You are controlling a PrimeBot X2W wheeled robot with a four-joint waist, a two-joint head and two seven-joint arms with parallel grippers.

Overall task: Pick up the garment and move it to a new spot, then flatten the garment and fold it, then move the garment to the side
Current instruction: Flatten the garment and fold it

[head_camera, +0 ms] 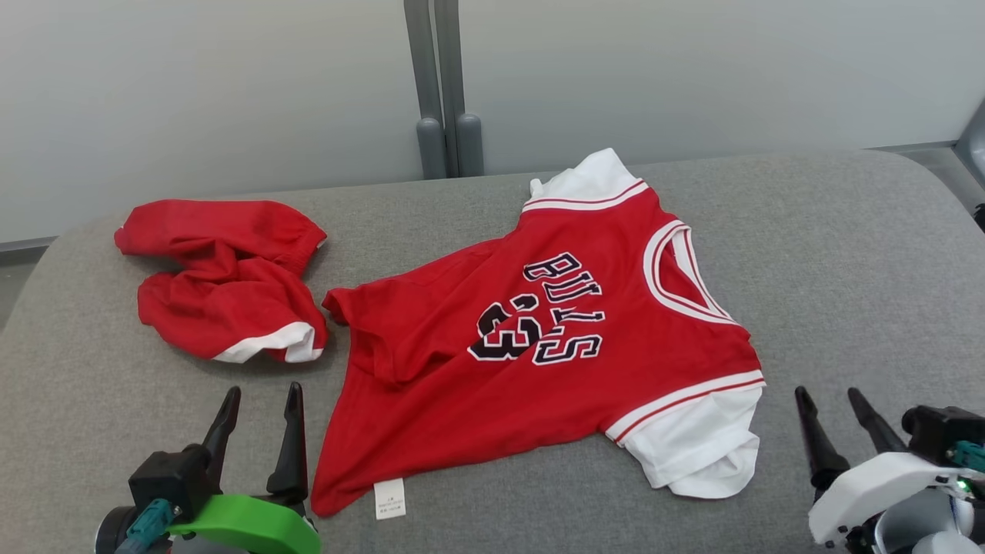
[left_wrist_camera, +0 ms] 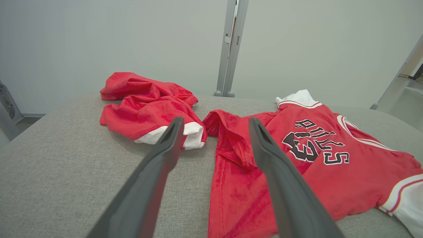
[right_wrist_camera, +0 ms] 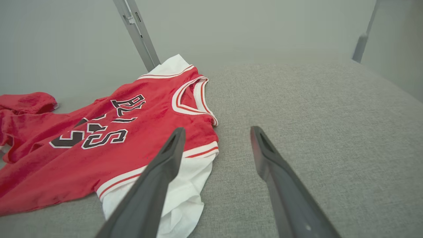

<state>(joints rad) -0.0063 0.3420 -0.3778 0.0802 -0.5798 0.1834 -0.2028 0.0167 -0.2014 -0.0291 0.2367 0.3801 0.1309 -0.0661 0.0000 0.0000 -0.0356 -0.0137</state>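
The red jersey is judged light, limp and easily bunched; it is best taken at the hem corners or white sleeves. Black lettering is printed on it. It is spread, rumpled, mid-tabletop, with red shorts at 9 o'clock. The left gripper at 7 o'clock and the right gripper at 4 o'clock are held apart, empty.

Red jersey: "BULLS", "23"; hem tag print illegible.
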